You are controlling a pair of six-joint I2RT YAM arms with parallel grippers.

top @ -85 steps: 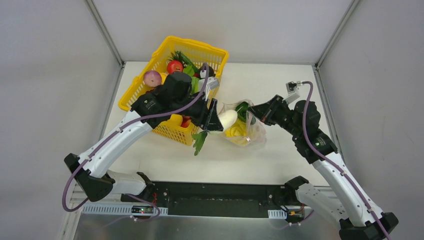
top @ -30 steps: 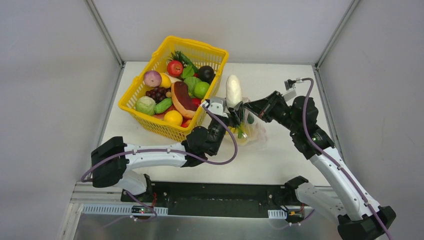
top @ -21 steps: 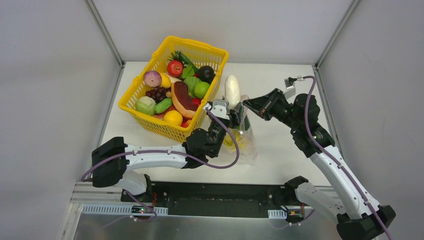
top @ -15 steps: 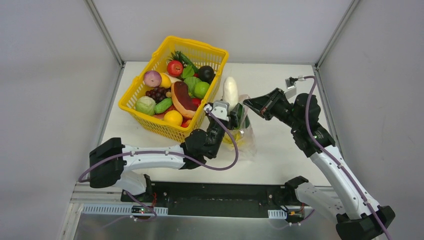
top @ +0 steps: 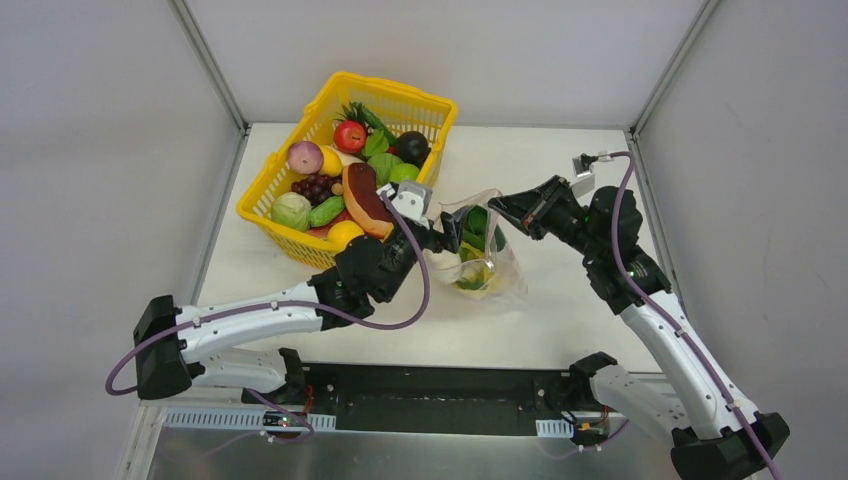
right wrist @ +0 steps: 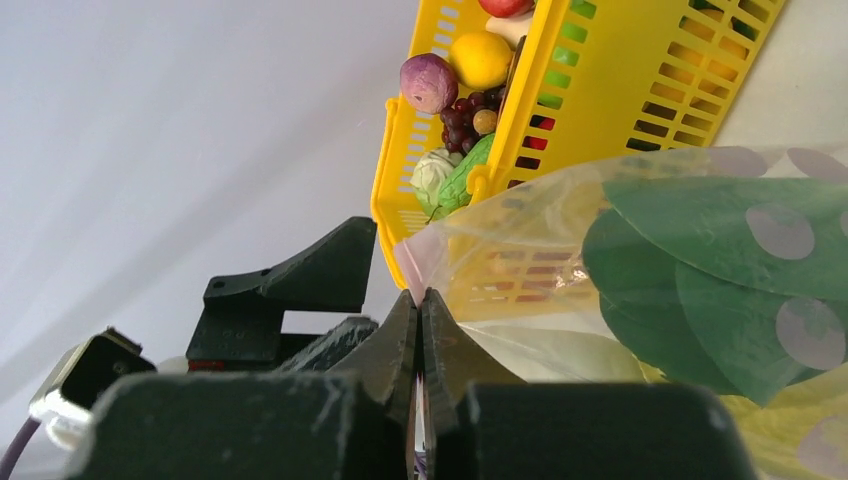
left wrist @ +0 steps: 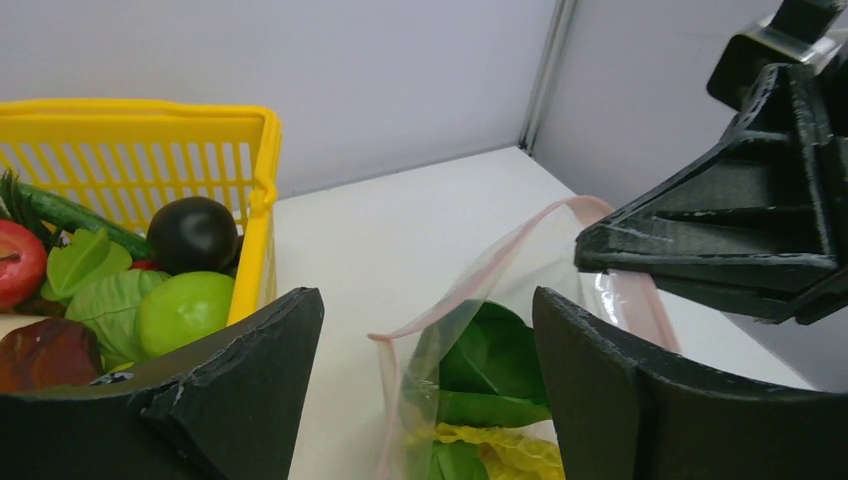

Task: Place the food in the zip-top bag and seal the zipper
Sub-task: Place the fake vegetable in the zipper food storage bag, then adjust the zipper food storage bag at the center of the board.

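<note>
Bag [top: 500, 276] rim in R end effector [top: 493, 208]

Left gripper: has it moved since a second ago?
Yes. The left gripper has pulled back leftward, toward the yellow mesh plastic basket, off the mouth of the clear plastic zip-top bag, jaws open.

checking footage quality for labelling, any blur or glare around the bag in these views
Top external: even light, sharp, sheen on the zip-top bag; left wrist: own fingers slightly soft, bag and basket crisp; right wrist: greens blurred close up, with pale round patches.
</note>
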